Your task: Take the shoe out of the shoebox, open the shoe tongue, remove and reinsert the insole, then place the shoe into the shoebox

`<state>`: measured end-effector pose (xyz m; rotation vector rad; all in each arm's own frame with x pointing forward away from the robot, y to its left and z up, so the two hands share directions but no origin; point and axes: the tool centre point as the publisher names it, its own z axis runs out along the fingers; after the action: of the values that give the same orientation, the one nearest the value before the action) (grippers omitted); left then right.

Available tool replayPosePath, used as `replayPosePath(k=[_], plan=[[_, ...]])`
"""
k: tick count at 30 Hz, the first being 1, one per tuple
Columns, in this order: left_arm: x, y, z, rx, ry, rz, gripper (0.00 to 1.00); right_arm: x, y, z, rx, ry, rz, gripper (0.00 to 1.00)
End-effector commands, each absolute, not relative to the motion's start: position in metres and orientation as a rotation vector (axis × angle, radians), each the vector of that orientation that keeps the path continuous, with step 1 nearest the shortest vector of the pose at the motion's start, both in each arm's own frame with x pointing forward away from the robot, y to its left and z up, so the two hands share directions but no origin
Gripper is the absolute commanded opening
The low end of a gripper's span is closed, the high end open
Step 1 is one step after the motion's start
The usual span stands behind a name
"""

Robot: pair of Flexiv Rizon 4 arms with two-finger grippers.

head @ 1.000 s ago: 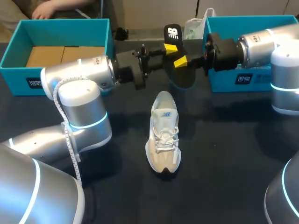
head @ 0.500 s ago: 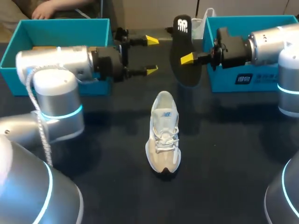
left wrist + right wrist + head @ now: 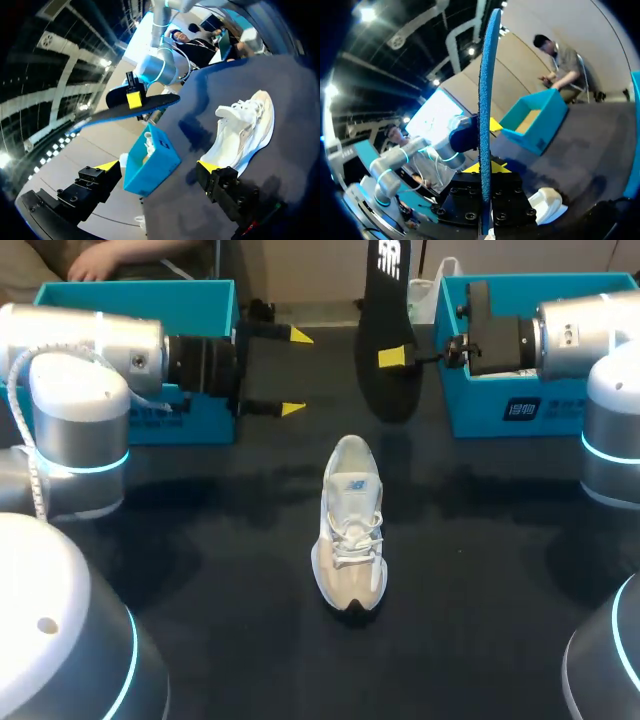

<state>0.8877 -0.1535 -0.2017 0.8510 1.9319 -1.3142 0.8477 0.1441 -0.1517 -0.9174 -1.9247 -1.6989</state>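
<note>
Now the right tool point(image 3: 392, 358) is clamping the black insole point(image 3: 384, 300) on end, long axis vertical, arm reaching in level. The left tool point(image 3: 295, 372) is gaping empty, pointing sideways toward it. The white shoe point(image 3: 350, 530) is lying mid-bench point(image 3: 200, 570), toe pointing toward the robot.

The left gripper point(image 3: 156, 167) holds its yellow-tipped fingers point(image 3: 106, 166) wide apart, nothing between them. Ahead, a white lace-up shoe point(image 3: 245, 131) stands on the dark worktop point(image 3: 290, 85) near a teal cardboard shoebox point(image 3: 155, 162). Farther off, the right gripper point(image 3: 133, 97) (one yellow tip showing) grips a flat black insole point(image 3: 160, 102).
</note>
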Motion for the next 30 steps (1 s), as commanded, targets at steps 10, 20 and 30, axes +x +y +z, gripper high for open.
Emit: replayPosePath(k=[10, 20, 30], plan=[[0.8867, -0.1561, -0.1967, 0.920, 2.012, -1.283, 1.00, 0.8471, 0.1442, -0.1529, -0.788, -1.909, -1.844, 0.00], [0.8867, -0.1561, -0.1967, 0.920, 2.012, -1.283, 1.00, 0.8471, 0.1442, -0.1529, -0.788, -1.909, -1.844, 0.00], [0.8804, -0.1522, -0.2014, 0.915, 2.080, -1.303, 1.00, 0.8471, 0.1442, -0.1529, -0.788, -1.909, -1.844, 0.00]])
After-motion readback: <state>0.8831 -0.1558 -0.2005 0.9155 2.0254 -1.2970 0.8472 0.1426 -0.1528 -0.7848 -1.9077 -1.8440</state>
